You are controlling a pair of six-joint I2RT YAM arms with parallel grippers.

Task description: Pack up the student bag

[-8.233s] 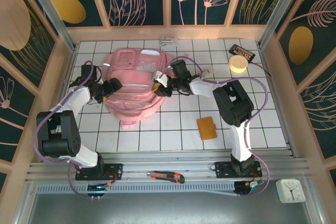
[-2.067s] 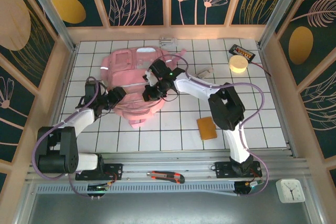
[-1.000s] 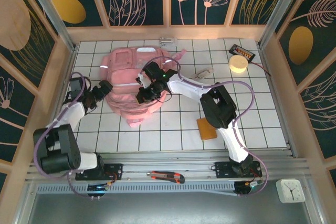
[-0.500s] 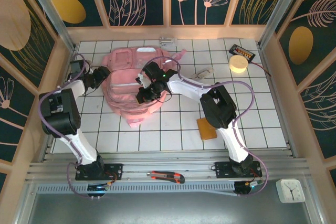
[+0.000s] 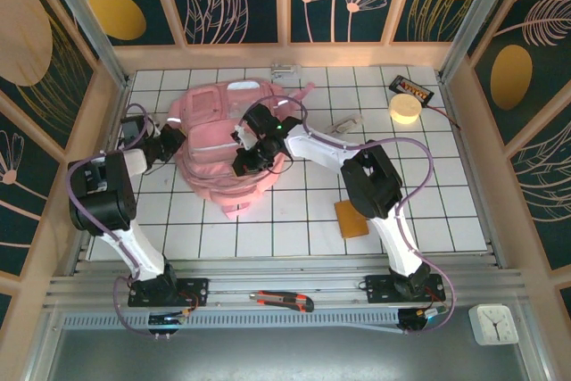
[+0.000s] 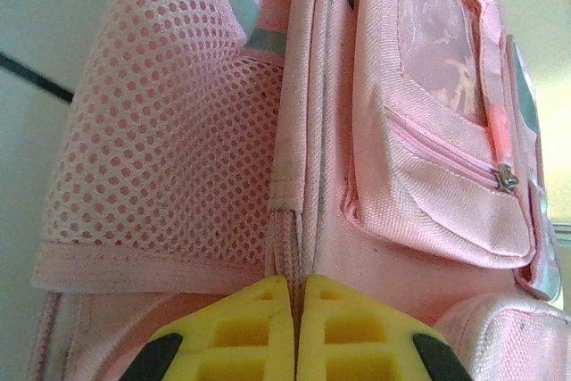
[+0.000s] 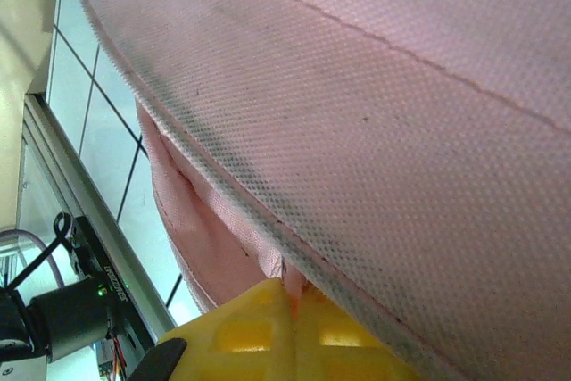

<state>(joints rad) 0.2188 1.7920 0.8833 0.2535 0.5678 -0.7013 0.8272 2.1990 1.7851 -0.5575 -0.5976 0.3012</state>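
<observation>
A: Which step is in hand?

B: Opening up, by the look of it. The large soft pink fabric student bag lies flat toward the far left of the white tiled worktop, and nothing is being carried to it. The left tool is closed tight on a seam strip at the bag's side, just beside the mesh pocket. The right tool is pinched shut on a fold of pink fabric on top of the bag.

A: What does the next move call for?

B: Probably drawing the two pinches apart to spread the main opening, without dragging the bag.

A: Anything inside?

B: That cannot be told, as no open mouth shows. The mesh pocket looks flat and empty, and the front pocket is zipped. A flat tan case and a yellow tape roll lie loose, well apart from the bag.
</observation>
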